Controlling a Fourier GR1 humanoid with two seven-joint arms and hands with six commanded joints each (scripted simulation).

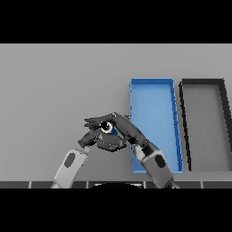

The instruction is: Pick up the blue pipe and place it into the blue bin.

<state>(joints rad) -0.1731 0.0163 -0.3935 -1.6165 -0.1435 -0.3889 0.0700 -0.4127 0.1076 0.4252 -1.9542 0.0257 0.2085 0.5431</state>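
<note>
Left arm enters from the lower edge left of centre, white-grey forearm angled up and to the right, ending in the dark left hand (97,139) with fingers curled loosely inward toward the other hand. Right arm enters from the lower edge right of centre, forearm slanting up and to the left; the right hand (123,127) reaches across with fingers stretched leftward and bent over the left hand. Both hands meet close together low in the view, fingertips overlapping or touching; exact contact between them cannot be made out.
</note>
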